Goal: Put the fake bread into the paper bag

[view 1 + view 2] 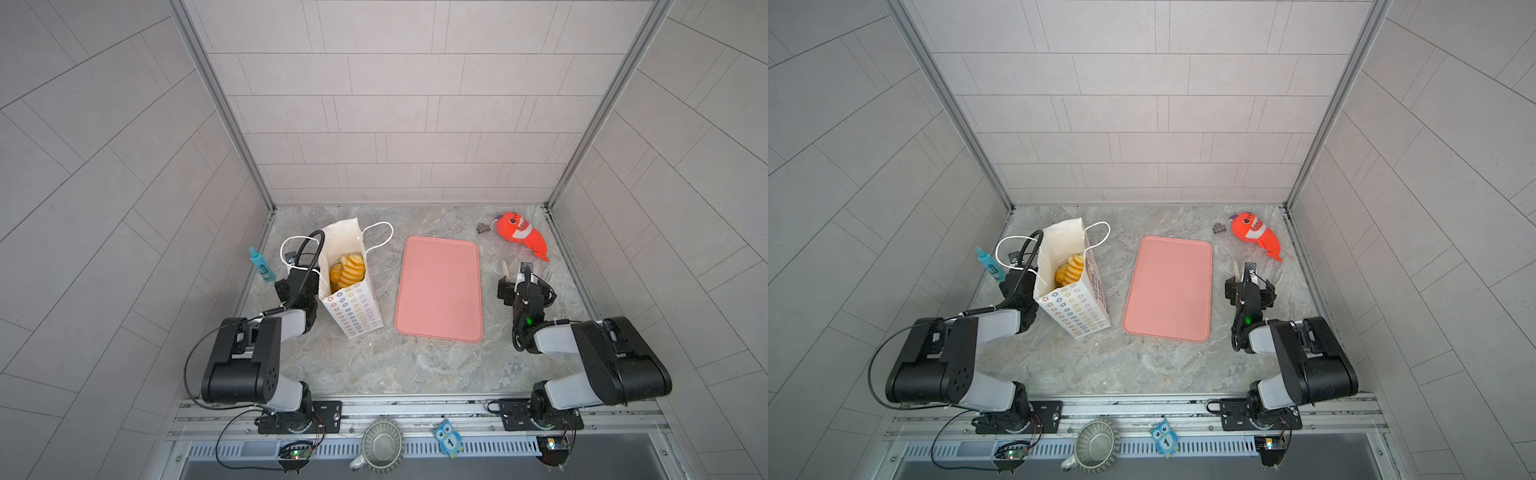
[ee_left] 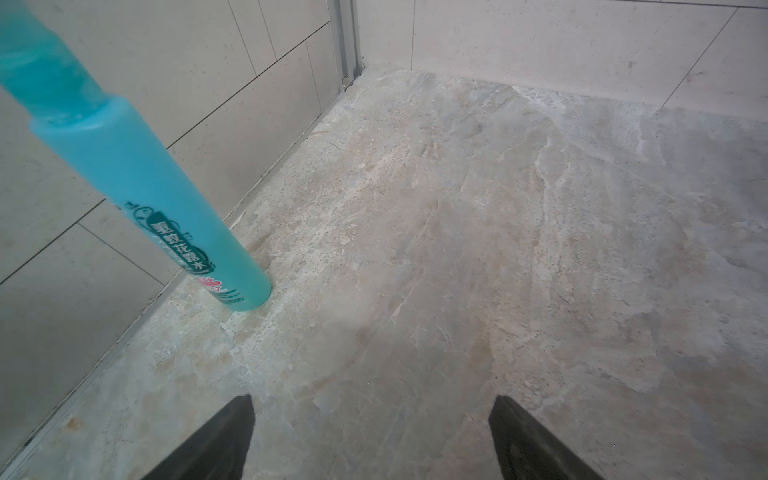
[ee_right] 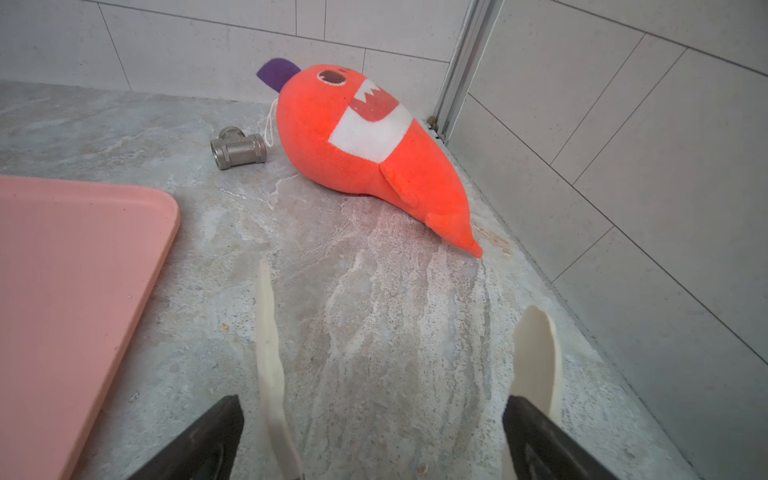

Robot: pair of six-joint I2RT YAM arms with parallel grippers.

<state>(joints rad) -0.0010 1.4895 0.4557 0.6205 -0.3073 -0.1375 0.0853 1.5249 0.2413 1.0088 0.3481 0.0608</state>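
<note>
Bread is sitting inside the bag; none is showing on the tray. Left gripper and right gripper are hanging wide open, holding nothing. Loading is looking complete; next, arms retreating without tipping the bag.

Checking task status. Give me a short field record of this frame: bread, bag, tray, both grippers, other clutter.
fake bread: golden pieces inside the paper bag, seen through its open top; none visible elsewhere
paper bag: standing, left of the tray
tray: pink, nothing on it
left gripper: open, empty, left of the paper bag, near the teal bottle
right gripper: open, empty, right of the tray, pointing toward the plush fish
other: metal pipe fitting beside the plush fish
</note>
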